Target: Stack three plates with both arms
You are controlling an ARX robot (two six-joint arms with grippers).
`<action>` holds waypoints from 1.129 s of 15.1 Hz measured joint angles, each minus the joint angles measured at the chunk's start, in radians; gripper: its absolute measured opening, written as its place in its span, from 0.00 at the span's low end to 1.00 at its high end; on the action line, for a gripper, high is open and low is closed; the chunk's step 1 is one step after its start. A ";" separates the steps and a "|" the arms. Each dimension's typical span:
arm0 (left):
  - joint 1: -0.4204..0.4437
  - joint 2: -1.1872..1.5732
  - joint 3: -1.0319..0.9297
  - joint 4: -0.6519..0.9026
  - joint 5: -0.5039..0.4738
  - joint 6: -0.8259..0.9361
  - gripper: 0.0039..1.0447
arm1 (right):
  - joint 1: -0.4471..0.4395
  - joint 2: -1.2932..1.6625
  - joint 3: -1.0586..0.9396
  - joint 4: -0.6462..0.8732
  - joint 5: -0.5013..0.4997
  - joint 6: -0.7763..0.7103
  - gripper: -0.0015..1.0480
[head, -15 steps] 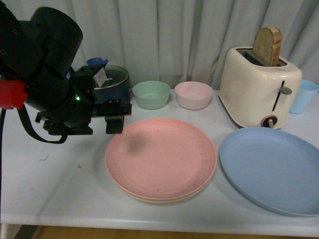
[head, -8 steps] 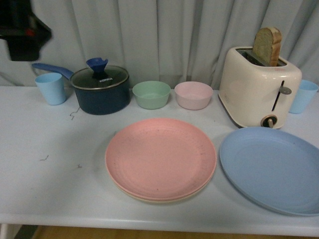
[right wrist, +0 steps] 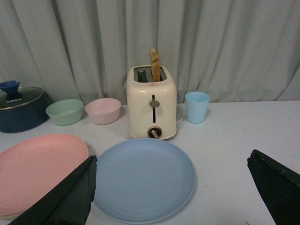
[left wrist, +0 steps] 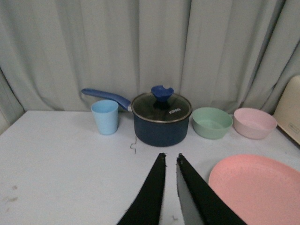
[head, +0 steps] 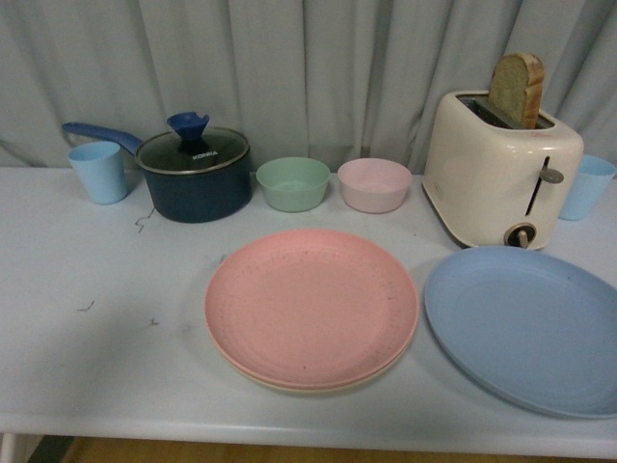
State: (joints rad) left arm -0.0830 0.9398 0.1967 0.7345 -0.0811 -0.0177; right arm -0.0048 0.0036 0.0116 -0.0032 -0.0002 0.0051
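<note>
The pink plate [head: 310, 306] lies on the beige plate [head: 289, 382], of which only a thin rim shows beneath it, at the middle of the table. To its right the blue plate [head: 525, 326] rests alone on the table. Neither arm appears in the front view. In the left wrist view my left gripper [left wrist: 169, 158] is shut and empty, held above the table left of the pink plate [left wrist: 258, 187]. My right gripper [right wrist: 171, 161] is open wide, hanging above and short of the blue plate [right wrist: 143, 179], with the pink plate [right wrist: 40, 166] off to one side.
Along the back stand a light blue cup [head: 97, 172], a dark lidded pot [head: 193, 172], a green bowl [head: 293, 183], a pink bowl [head: 374, 184], a cream toaster [head: 501, 178] holding a bread slice, and another blue cup [head: 586, 186]. A curtain hangs behind. The table's front edge [head: 289, 429] runs close.
The left arm, which filled the left of the front view a second ago, has lifted away and out of that view. The plates have not moved.
</note>
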 joint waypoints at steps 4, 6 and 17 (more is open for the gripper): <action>0.084 -0.164 -0.091 -0.070 0.078 0.003 0.01 | 0.000 0.000 0.000 0.000 0.000 0.000 0.94; 0.081 -0.241 -0.124 -0.122 0.081 0.003 0.01 | 0.000 0.000 0.000 0.000 0.000 0.000 0.94; 0.081 -0.668 -0.186 -0.464 0.081 0.003 0.01 | 0.000 0.000 0.000 0.000 0.000 0.000 0.94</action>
State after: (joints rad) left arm -0.0021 0.2722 0.0109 0.2703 -0.0002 -0.0143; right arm -0.0048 0.0036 0.0116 -0.0036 -0.0002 0.0051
